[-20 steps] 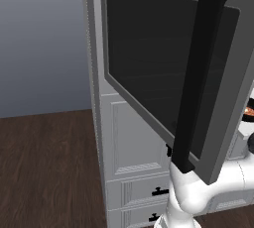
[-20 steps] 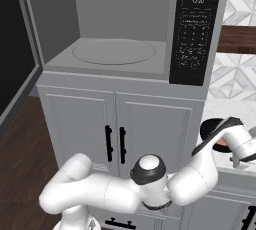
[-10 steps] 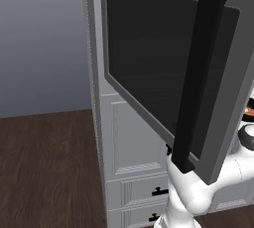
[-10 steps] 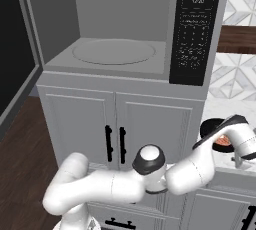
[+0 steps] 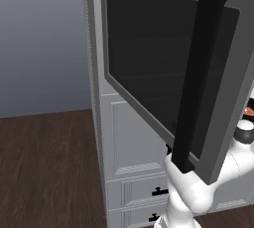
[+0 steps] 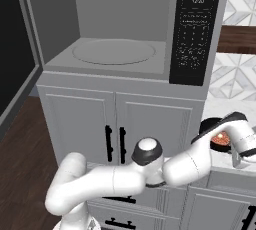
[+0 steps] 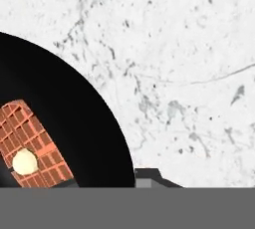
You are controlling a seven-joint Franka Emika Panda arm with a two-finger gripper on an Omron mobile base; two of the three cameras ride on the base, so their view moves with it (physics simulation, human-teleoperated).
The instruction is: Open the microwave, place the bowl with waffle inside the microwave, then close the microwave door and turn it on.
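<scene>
Black bowl (image 7: 55,123) with waffle (image 7: 35,146) sits on the marble counter (image 7: 189,63). The gripper (image 6: 239,150) hangs at its rim; whether it grips is unclear. Microwave door (image 5: 168,68) stands open.

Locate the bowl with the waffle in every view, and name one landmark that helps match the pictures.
Left base view: a sliver of the bowl at the right edge, just past the open microwave door.
Right base view: lower right, on the white counter, under the arm's wrist, bowl at.
Hand view: black bowl fills the lower left, waffle inside.
Shared landmark: the red-brown waffle in the bowl.
</scene>
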